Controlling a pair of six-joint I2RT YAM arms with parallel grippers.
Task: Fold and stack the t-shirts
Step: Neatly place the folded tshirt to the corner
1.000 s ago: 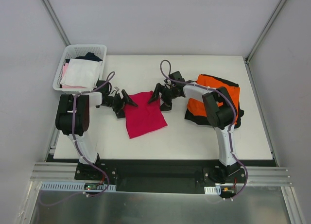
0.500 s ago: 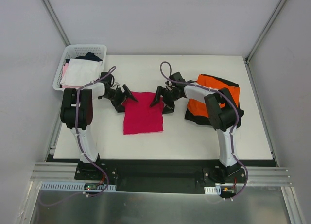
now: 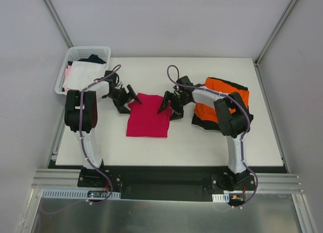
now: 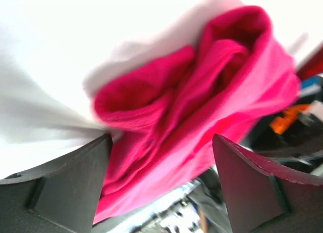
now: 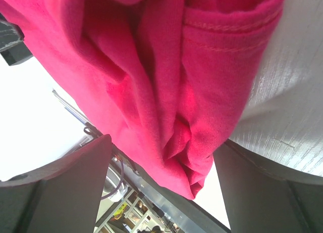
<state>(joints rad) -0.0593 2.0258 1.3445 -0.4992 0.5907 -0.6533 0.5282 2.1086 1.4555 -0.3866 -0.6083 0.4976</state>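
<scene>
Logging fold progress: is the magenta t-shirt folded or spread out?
Folded. The magenta t-shirt lies as a compact rectangle with no sleeves showing; the wrist views show doubled layers at its corners.

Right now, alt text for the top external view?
A folded crimson t-shirt lies centre frame, with the left claw and right claw open at its far corners. An orange t-shirt sits atop a black t-shirt on the right; a white basket of clothes stands far left.
</scene>
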